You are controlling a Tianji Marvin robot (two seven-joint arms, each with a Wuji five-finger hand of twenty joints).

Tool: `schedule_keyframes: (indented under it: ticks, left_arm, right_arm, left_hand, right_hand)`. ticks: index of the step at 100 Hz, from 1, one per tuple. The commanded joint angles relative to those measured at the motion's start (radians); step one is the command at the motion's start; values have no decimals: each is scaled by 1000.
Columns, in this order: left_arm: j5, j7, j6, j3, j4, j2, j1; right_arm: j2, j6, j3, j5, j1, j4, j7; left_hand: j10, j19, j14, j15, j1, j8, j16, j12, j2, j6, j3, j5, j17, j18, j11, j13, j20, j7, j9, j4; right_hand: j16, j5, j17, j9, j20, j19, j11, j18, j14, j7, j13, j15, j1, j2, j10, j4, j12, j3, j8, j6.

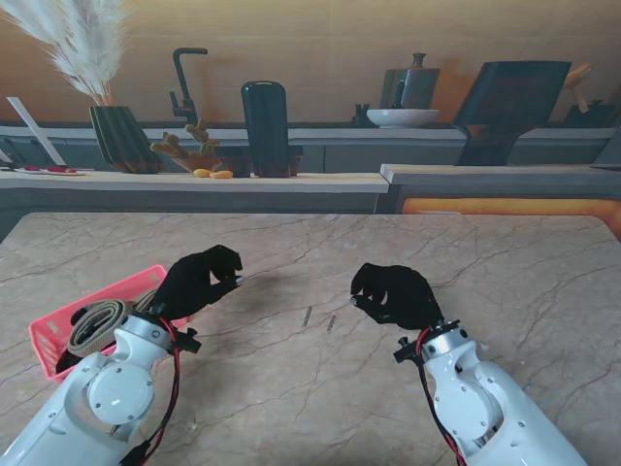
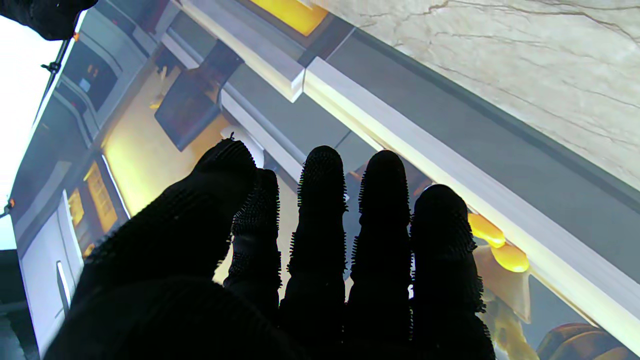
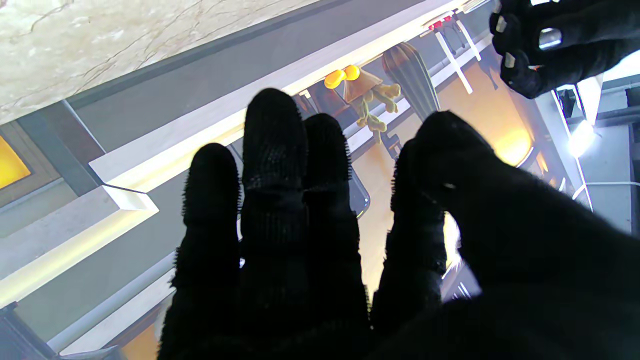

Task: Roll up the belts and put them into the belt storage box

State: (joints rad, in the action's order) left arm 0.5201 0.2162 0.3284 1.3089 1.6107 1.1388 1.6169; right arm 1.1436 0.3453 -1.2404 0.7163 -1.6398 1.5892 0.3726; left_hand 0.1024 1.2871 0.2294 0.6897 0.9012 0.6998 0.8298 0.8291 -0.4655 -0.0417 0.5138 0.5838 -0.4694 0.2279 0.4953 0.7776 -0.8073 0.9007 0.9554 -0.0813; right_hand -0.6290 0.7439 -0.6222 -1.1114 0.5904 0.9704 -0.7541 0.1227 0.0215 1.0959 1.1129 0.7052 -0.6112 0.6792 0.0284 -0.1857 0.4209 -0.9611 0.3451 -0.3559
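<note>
The robot's left hand, gloved in black knit fabric, is hovering over the beige veined marble table top just beside the pink slotted plastic storage box, which is sitting at the table's left edge nearer to me. Inside that box a rolled tan webbing belt is lying coiled flat, with a darker strap partly showing under the white forearm; how many belts are in there is hard to tell. In the stand's view the left hand's fingers are curling loosely inward with nothing between them, and in its own wrist view the four fingers are pointing out side by side with narrow gaps and the thumb apart, gripping nothing. The right hand, in the same black glove, is hanging over the middle of the table, well apart from the box, its fingers also bending loosely and holding nothing; its wrist view is showing the fingers extended close together with the thumb off to one side. Between the two hands, two small dark slivers are lying on the marble, too small to identify.
</note>
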Motion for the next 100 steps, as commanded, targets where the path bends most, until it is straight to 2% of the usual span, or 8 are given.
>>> schedule_keyframes:
  ticks: [1, 5, 12, 15, 26, 37, 51, 100]
  left_arm:
    - [4, -3, 8, -2, -2, 8, 7]
    - [2, -28, 15, 3, 4, 3, 11]
    - [1, -40, 26, 8, 6, 0, 17]
    - [3, -42, 33, 9, 4, -1, 17]
    - [-4, -86, 48, 24, 8, -10, 27]
    - [-18, -99, 62, 32, 11, -12, 35]
    - [-30, -91, 66, 44, 17, -9, 49]
    - [-46, -95, 22, 79, 36, -7, 85]
  right_arm:
    - [2, 10, -3, -6, -18, 16, -14]
    - [0, 13, -9, -8, -24, 21, -27]
    - [-4, 18, -17, -7, -32, 26, -48]
    - [-6, 21, -21, -7, -35, 27, -58]
    - [-12, 27, -35, -31, -45, 35, -107]
    - [-13, 27, -45, -59, -52, 36, -132]
    - [-10, 24, -58, -102, -63, 45, -149]
    - [-5, 6, -57, -121, -64, 63, -143]
  left_hand:
    - [2, -39, 5, -41, -11, -39, -43, -85, -19, -17, -3, 11, 29, 7, -20, -25, 36, -70, -44, -33]
    - [-3, -94, -8, -85, -56, -53, -77, -227, -4, -1, -10, -13, 59, -1, -25, -58, 68, -145, -99, -28]
    - [6, -212, -16, -177, -230, -105, -145, -312, 19, 39, 86, -24, 102, 19, -99, -102, 124, -288, -155, 11]
    - [12, -274, -18, -227, -276, -134, -181, -339, 8, 47, 93, -39, 124, 25, -138, -126, 155, -339, -186, 9]
    - [26, -477, -22, -367, -369, -219, -291, -420, -9, 61, 47, -108, 203, 12, -248, -236, 255, -486, -314, 3]
    - [35, -593, -24, -439, -405, -262, -348, -464, -15, 74, 28, -135, 239, 5, -304, -294, 306, -558, -379, 3]
    - [40, -650, -25, -471, -425, -285, -379, -494, -6, 71, 14, -149, 256, 1, -333, -328, 326, -595, -420, 2]
    - [47, -679, -15, -476, -412, -288, -389, -500, 2, 72, -12, -119, 257, 14, -337, -328, 321, -600, -406, 3]
  right_hand:
    - [-7, -27, 22, 26, -4, 15, -21, 3, 0, 5, 3, 1, 30, 7, 15, -41, 13, -14, -5, 15]
    - [2, -72, 38, 67, -6, -1, -8, 11, 5, -22, -25, -26, 68, 22, 20, -41, 14, 1, -3, 37]
    - [22, -124, 69, 153, 6, -47, 37, 26, 14, -175, -90, -100, 138, 8, 32, -3, 16, 33, 85, 105]
    - [38, -157, 86, 199, 7, -70, 64, 35, 21, -256, -124, -139, 183, -10, 37, 66, 8, 44, 166, 134]
    - [115, -316, 160, 379, -11, -163, 168, 72, 64, -366, -262, -294, 210, -44, 67, 80, -32, 187, 187, 189]
    - [174, -425, 228, 495, -36, -251, 228, 92, 96, -436, -384, -394, 248, -80, 80, 104, -56, 353, 173, 209]
    - [213, -472, 272, 572, -52, -303, 275, 85, 114, -468, -472, -449, 302, -58, 95, 121, -74, 342, 166, 210]
    - [206, -451, 259, 554, -38, -300, 263, 79, 105, -466, -443, -415, 299, -71, 92, 121, -67, 320, 174, 213]
